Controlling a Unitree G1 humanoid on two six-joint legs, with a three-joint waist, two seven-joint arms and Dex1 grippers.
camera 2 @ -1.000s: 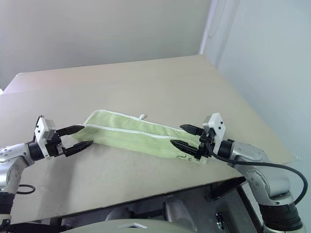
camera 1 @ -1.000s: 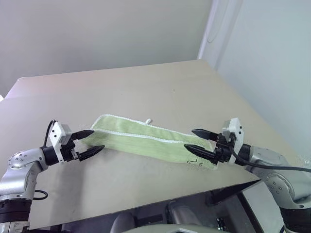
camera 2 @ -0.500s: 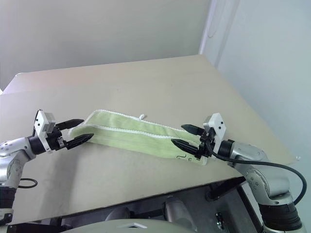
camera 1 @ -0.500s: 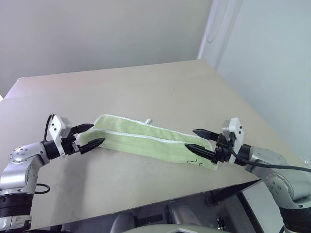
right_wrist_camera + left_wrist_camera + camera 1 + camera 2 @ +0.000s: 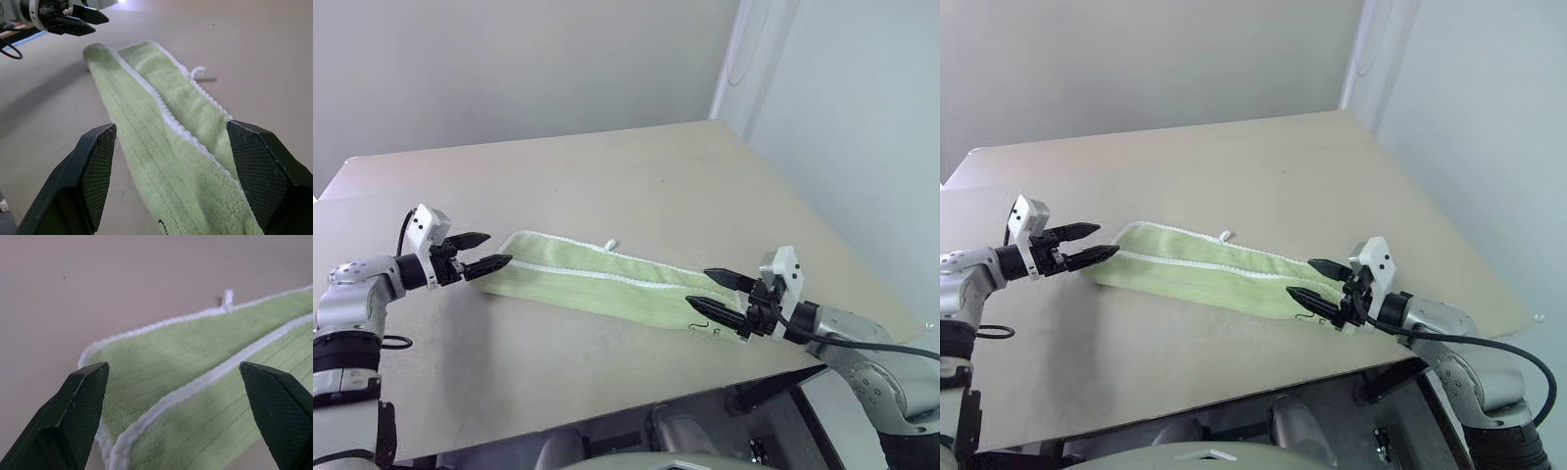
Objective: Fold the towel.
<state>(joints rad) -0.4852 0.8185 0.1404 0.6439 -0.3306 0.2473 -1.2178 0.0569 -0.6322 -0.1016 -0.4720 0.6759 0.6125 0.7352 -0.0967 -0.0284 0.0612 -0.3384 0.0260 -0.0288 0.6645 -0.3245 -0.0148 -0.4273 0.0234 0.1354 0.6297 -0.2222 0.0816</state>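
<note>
A soft pale lime-green terry towel (image 5: 607, 286) with white stitched edging lies folded into a long narrow band on the flat beige table (image 5: 607, 186). Its long axis runs from far left to near right, and a small white loop tag (image 5: 613, 245) sticks out from its far edge. The left gripper (image 5: 481, 254) hovers at the towel's left end, fingers spread apart, grasping nothing. The right gripper (image 5: 713, 294) sits over the right end, fingers likewise parted around the cloth without pinching it.
</note>
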